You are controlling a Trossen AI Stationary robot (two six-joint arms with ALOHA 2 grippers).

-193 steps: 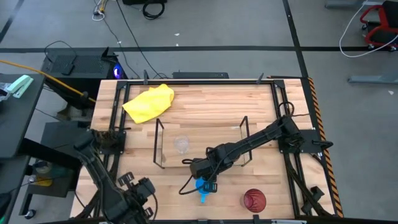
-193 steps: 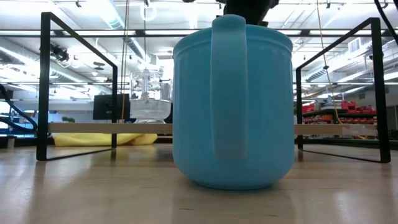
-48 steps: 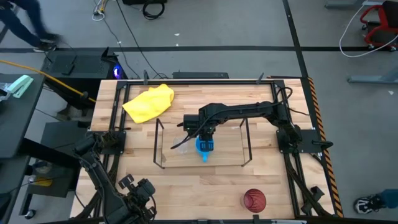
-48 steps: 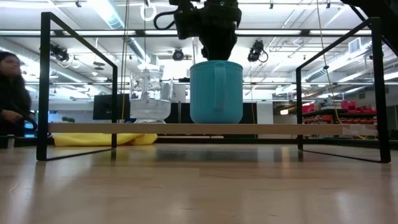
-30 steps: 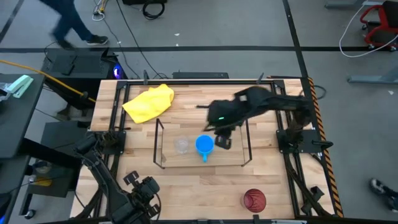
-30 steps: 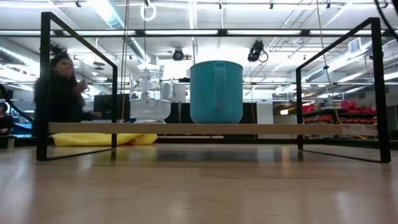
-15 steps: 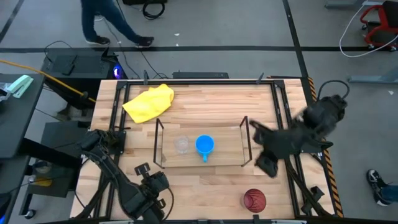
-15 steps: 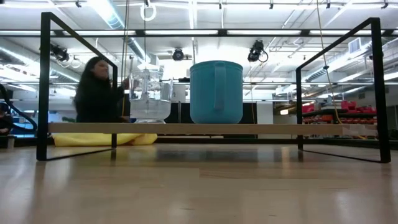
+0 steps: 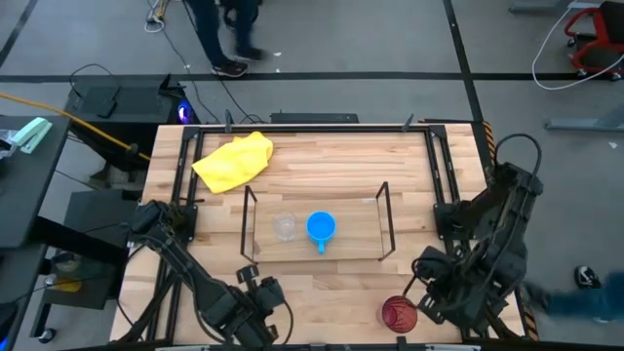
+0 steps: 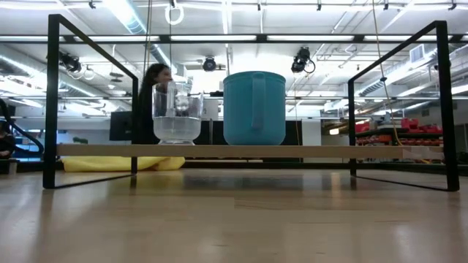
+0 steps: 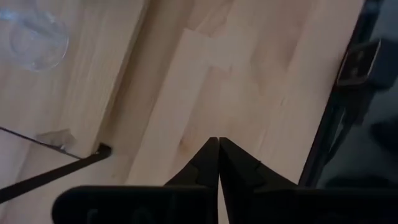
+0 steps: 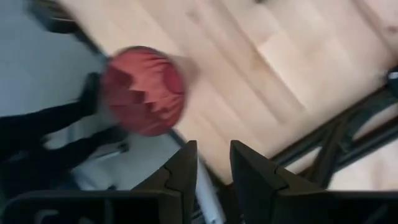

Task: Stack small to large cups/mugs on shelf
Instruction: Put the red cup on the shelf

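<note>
Red cup (image 9: pixel 398 314) (ridged inside) stands upright on wooden table (image 9: pixel 322 161).

1. Setting is identified as a robotics lab or workshop hall.
2. A wooden butcher-block table (image 9: pixel 322 161) framed by black metal rails (image 9: pixel 312 125) is seen standing on a grey concrete floor (image 9: pixel 322 49) marked with dark tape lines.
3. Loose cables (image 9: pixel 210 58) are seen trailing across the floor.
4. Long rows of ceiling strip lights (image 10: pixel 124 14) and open overhead trusses are visible in the low view.
5. A person (image 10: pixel 150 98) is seen walking behind the table.
</note>
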